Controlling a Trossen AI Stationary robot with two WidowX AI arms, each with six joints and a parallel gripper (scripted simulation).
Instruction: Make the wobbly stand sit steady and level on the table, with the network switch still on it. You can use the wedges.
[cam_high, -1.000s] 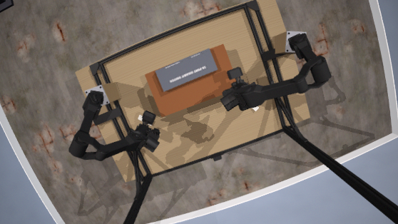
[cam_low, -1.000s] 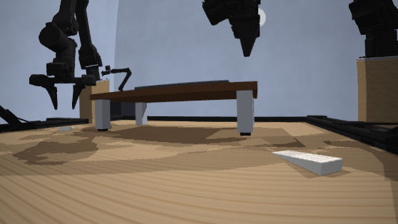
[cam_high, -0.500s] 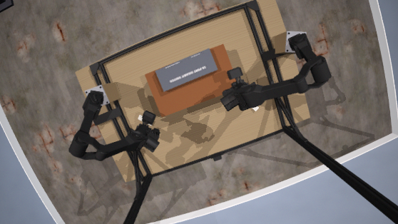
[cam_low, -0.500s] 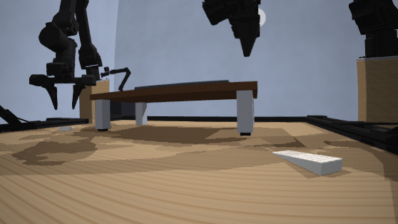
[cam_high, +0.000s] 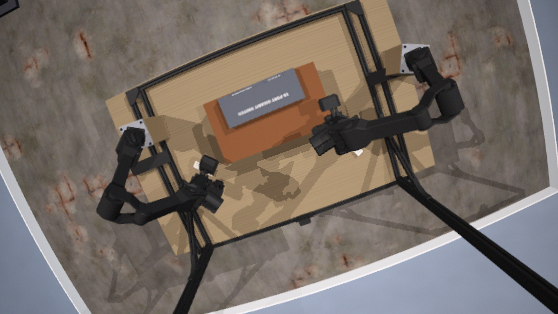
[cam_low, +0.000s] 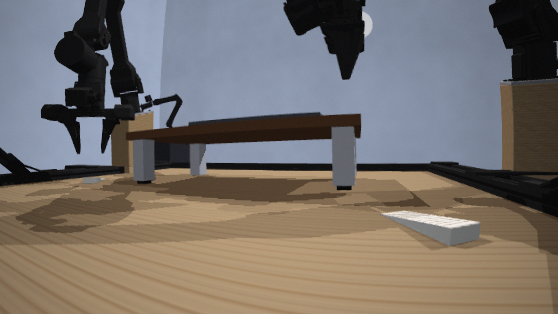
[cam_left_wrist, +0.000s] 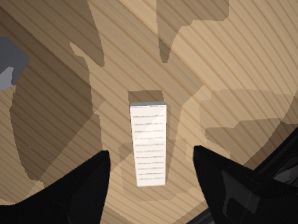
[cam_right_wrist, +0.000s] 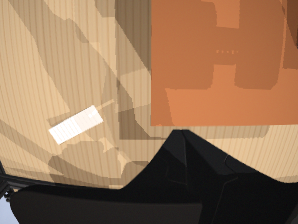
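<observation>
- Wobbly stand (cam_high: 220, 142) (cam_low: 245, 132) (cam_right_wrist: 225, 107) was placed on the counter (cam_high: 185, 90) (cam_low: 225, 270) (cam_left_wrist: 250, 60) (cam_right_wrist: 30, 75), its orange-brown top seen slightly aslant in the exterior view; the network switch (cam_high: 262, 97) (cam_low: 255, 119) was carried on it.
- The counter was faced in pale, striped wood grain, crossed by broad brown shadows and bordered by black rails (cam_high: 245, 48) (cam_low: 315, 166).
- Below it, a mottled grey floor (cam_high: 50, 30) was marked with rust-coloured streaks and edged by a white border (cam_high: 42, 245).
- The room was closed off by plain blue-grey walls (cam_low: 425, 100).
- One ribbed white wedge (cam_high: 197, 165) (cam_low: 92, 180) (cam_left_wrist: 150, 145) was seen beneath the left gripper (cam_high: 215, 195) (cam_low: 90, 152) (cam_left_wrist: 151, 150), whose jaws were held apart, with nothing clamped.
- A second white wedge (cam_high: 358, 152) (cam_low: 435, 225) (cam_right_wrist: 75, 125) was left lying apart from the stand.
- The right gripper (cam_high: 320, 145) (cam_low: 346, 78) (cam_right_wrist: 179, 137) was poised above the counter, its jaws closed together, empty.
</observation>
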